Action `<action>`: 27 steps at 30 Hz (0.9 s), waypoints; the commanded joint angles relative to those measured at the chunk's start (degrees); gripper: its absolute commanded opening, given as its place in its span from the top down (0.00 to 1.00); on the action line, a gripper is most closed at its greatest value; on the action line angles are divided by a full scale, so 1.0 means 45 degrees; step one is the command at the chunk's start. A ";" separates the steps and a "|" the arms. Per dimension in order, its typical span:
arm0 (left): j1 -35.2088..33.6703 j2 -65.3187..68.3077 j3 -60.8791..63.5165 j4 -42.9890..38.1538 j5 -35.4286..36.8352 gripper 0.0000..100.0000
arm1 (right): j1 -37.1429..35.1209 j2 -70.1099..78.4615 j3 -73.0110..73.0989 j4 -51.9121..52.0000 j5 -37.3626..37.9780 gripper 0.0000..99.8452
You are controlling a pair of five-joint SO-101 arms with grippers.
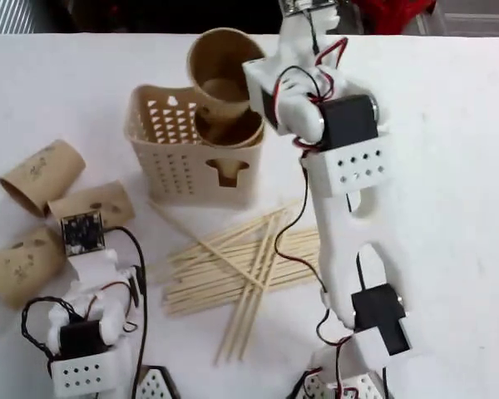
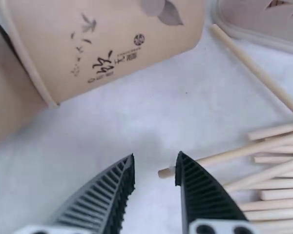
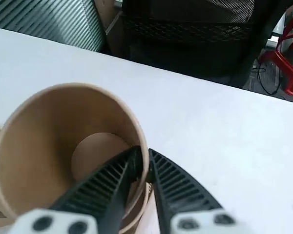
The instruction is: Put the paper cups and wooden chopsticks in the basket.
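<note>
One cup (image 3: 71, 151) pinched by right jaws over basket (image 1: 170, 162) — left jaws apart by chopsticks (image 2: 273, 190).

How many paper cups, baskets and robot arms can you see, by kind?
Paper cups: 5, three lying loose, one in the basket, one held by the right end effector
Basket: 1
Arms: 2
Total: 8

High cam overhead on table (image 1: 449, 208); L wrist cam close, shares chopsticks (image 1: 249, 266).
</note>
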 commanded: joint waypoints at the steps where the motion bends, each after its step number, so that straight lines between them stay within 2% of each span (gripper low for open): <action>1: 0.0088 -0.0107 -0.0039 0.0039 -0.0137 0.85 | 0.0010 -0.0068 -0.0137 0.0694 0.0000 0.97; 7: 0.0088 -0.0107 -0.0039 0.0039 -0.0137 0.85 | 0.0088 -0.0166 -0.0234 0.1436 0.0000 0.85; 15: 0.0088 -0.0107 -0.0039 0.0039 -0.0137 0.85 | -0.0342 -0.0049 -0.1621 0.2237 0.0020 0.85; 27: 0.0088 -0.0107 -0.0039 0.0039 -0.0137 0.85 | -0.1924 0.0654 -0.1231 0.1026 0.0020 0.85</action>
